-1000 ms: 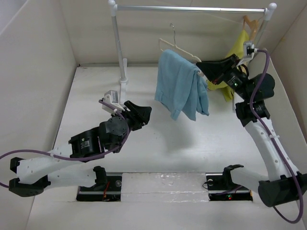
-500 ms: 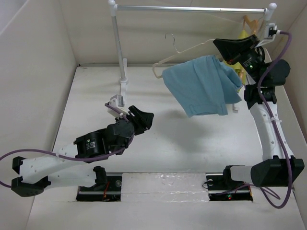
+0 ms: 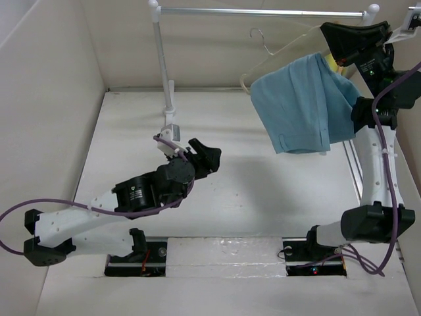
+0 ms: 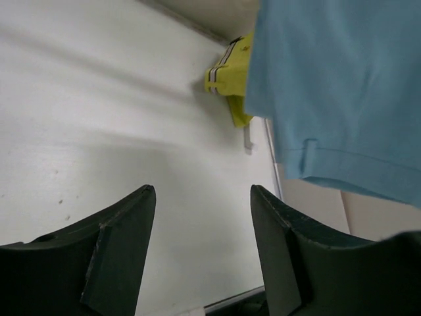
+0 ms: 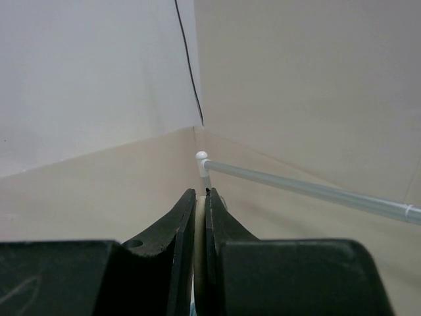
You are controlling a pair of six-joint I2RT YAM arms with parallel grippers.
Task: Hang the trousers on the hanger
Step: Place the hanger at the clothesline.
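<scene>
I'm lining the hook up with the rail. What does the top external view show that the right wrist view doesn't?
Only top external: the trousers draped over the hanger, its hook, and the open left gripper. Only right wrist: a close look at the fingers pinched on a thin cream strip. Both: the right gripper, the hanger it holds, and the clothes rail.

The white table (image 3: 250,204) carries the clothes rack (image 3: 160,59), standing toward its far edge, plus the left arm base (image 3: 135,253) and right arm base (image 3: 314,253) at its near edge.

Trousers (image 3: 299,105) hang beyond left hand (image 3: 209,153), open gap between, rail (image 3: 263,12) overhead
</scene>
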